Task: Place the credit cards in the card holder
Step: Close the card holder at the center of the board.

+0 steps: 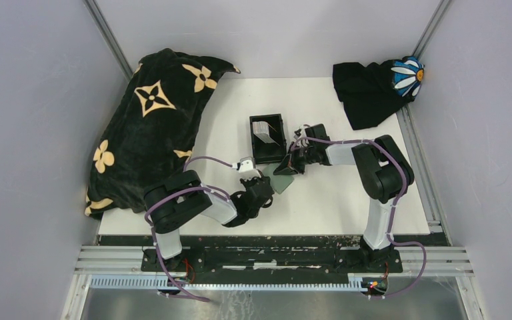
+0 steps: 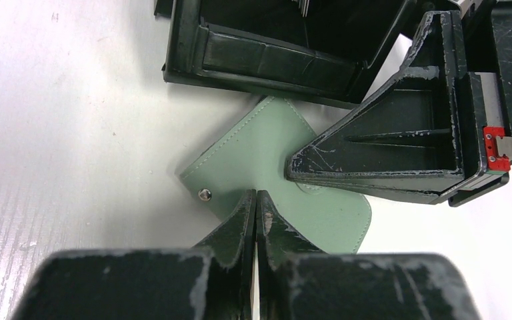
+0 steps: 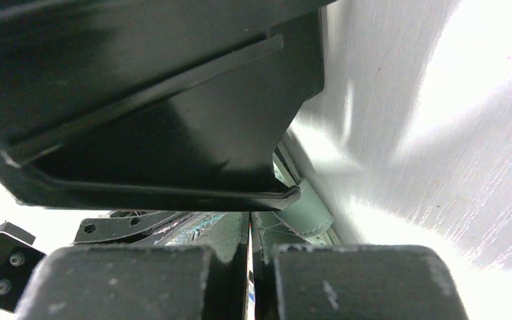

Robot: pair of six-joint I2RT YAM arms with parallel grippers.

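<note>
A black open box (image 1: pixel 254 140) stands mid-table with a stack of whitish cards (image 1: pixel 264 131) lying in it; its near wall shows in the left wrist view (image 2: pixel 273 57). The card holder, a green snap pouch (image 1: pixel 282 181), lies flat just in front of it. My left gripper (image 2: pixel 257 195) is shut, its tips pressing on the pouch (image 2: pixel 253 160) beside the snap. My right gripper (image 3: pixel 250 217) is shut at the pouch's edge (image 3: pixel 310 210); one of its fingers (image 2: pixel 387 153) rests over the pouch. I cannot tell whether it pinches a card. No loose cards show on the table.
A big black blanket with tan flowers (image 1: pixel 150 133) is heaped at the left. A black cloth with a white daisy (image 1: pixel 373 90) lies in the back right corner. Grey walls close in three sides. Both arms crowd the space in front of the box.
</note>
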